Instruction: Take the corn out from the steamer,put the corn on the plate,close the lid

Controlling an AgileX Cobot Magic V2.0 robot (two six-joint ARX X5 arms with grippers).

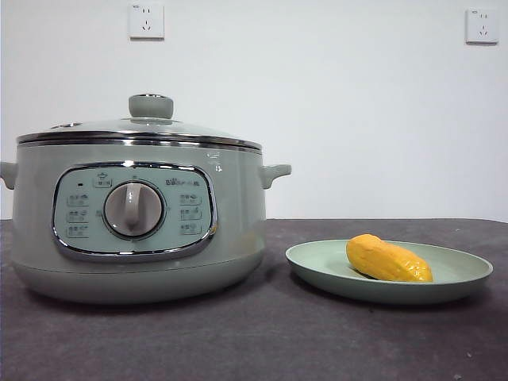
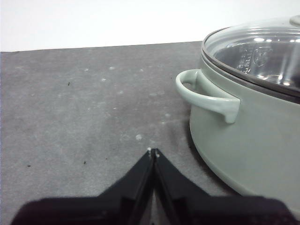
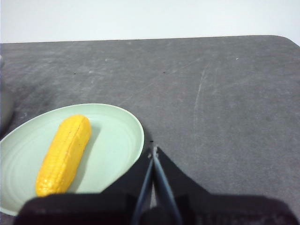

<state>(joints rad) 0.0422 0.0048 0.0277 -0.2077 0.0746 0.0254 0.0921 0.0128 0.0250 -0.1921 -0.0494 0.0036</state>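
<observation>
The yellow-orange corn (image 1: 388,259) lies on the pale green plate (image 1: 460,274) at the right of the front view; it also shows in the right wrist view (image 3: 65,152) on the plate (image 3: 115,140). The sage-green steamer (image 1: 135,218) stands at the left with the glass lid (image 1: 139,131) sitting closed on it. The left wrist view shows the steamer (image 2: 243,140), its side handle (image 2: 206,96) and the lid (image 2: 262,51). My left gripper (image 2: 153,151) is shut and empty beside the steamer. My right gripper (image 3: 153,150) is shut and empty beside the plate's rim.
The dark grey table (image 1: 262,333) runs under both things, with a white wall behind and two wall sockets (image 1: 146,20) high up. The table's far corner (image 3: 281,40) shows in the right wrist view. No arm shows in the front view.
</observation>
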